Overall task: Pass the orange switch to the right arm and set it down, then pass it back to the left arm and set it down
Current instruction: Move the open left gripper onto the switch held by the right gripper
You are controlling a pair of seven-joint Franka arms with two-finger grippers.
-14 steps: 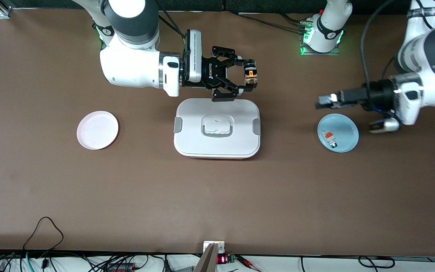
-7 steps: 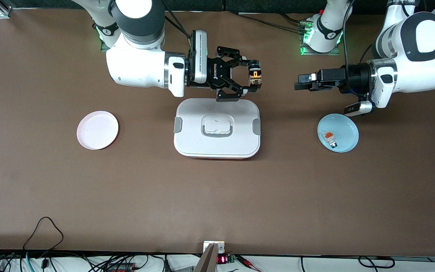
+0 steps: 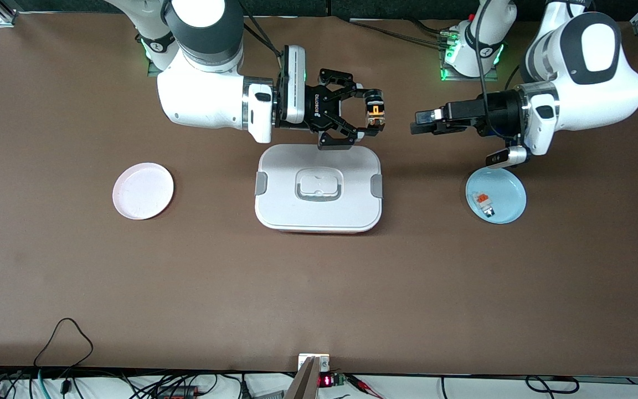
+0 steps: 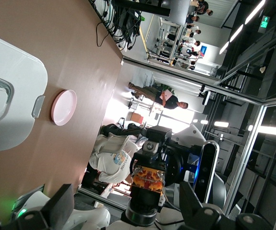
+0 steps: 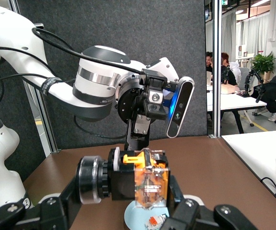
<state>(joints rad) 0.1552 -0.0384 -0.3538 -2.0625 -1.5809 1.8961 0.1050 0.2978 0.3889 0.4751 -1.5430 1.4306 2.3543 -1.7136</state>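
Right now my right gripper [image 3: 373,117] is clamped on the orange switch [image 3: 374,112], up in the air over the table just off the box [image 3: 318,188] edge nearest my bases. Switch sits between the fingertips, orange block facing my left gripper [image 3: 420,122]. Right wrist view shows the switch [image 5: 145,179] pinched between the fingers, black cylinder end to one side.

My left gripper is level with the right one, pointing straight at it, well apart from the switch, over bare table between box and blue plate [image 3: 510,208]. Its fingers are spread wide, holding nothing. Left wrist view shows the switch [image 4: 147,178] dead ahead between my fingers [image 4: 63,203].

Blue plate carries a small white-and-grey part [image 3: 484,204] with red top. Pink plate [image 3: 143,190] lies toward the right arm's end.
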